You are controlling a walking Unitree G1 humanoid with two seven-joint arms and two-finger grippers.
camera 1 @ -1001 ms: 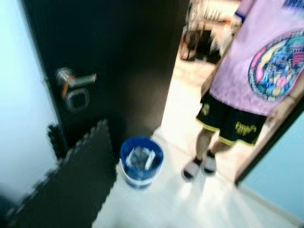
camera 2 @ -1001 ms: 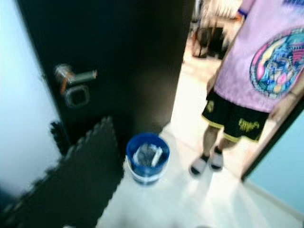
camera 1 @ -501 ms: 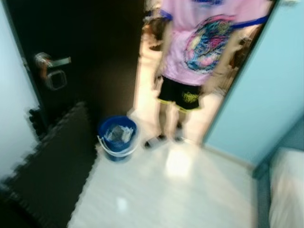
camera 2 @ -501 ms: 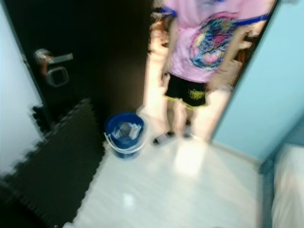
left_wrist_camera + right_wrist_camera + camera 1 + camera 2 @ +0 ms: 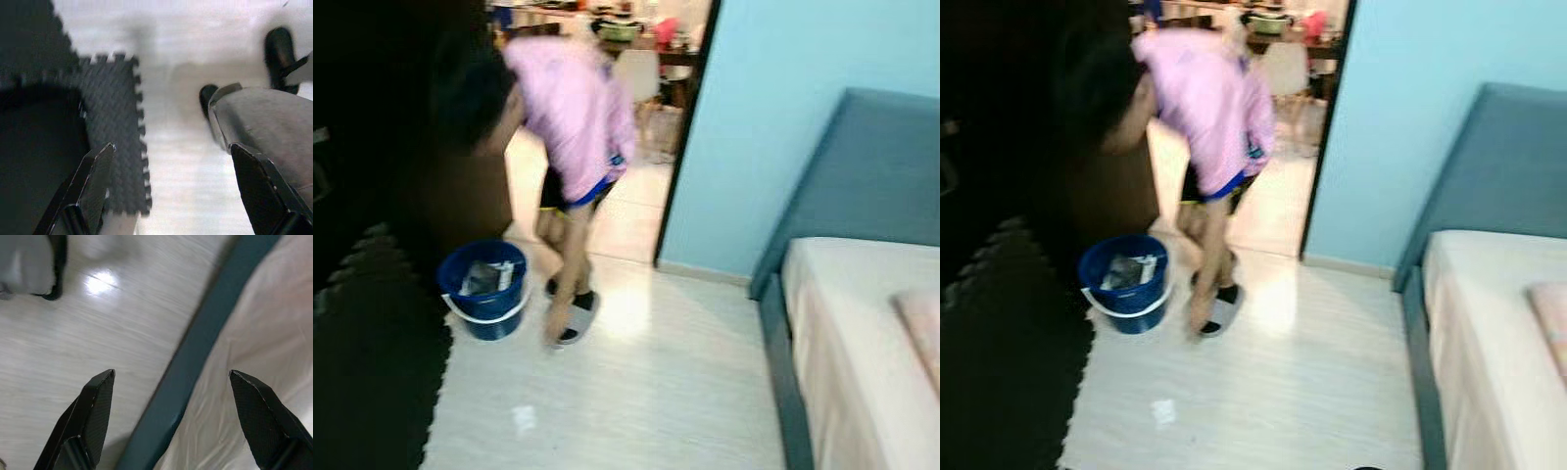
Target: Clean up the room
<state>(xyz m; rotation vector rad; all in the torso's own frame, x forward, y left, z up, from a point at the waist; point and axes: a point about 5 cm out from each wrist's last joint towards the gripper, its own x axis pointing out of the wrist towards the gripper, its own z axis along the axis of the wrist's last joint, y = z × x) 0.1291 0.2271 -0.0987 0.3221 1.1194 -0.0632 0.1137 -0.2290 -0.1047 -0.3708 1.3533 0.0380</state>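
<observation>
Bucket (image 5: 483, 299) stood on the pale floor (image 5: 636, 401) beside the dark foam mat (image 5: 372, 372), blue, with some scraps inside. Just beside it, a person (image 5: 570, 127) in a pink shirt bent down, one hand near a grey slipper (image 5: 576, 318). A small white scrap (image 5: 523, 419) lay on the floor, well apart from the bucket. A bed (image 5: 862, 333) stood on the right. The left gripper (image 5: 171, 191) hung over the mat's edge, fingers wide, holding nothing. The right gripper (image 5: 168, 418) hung over the bed frame, fingers wide and empty too.
</observation>
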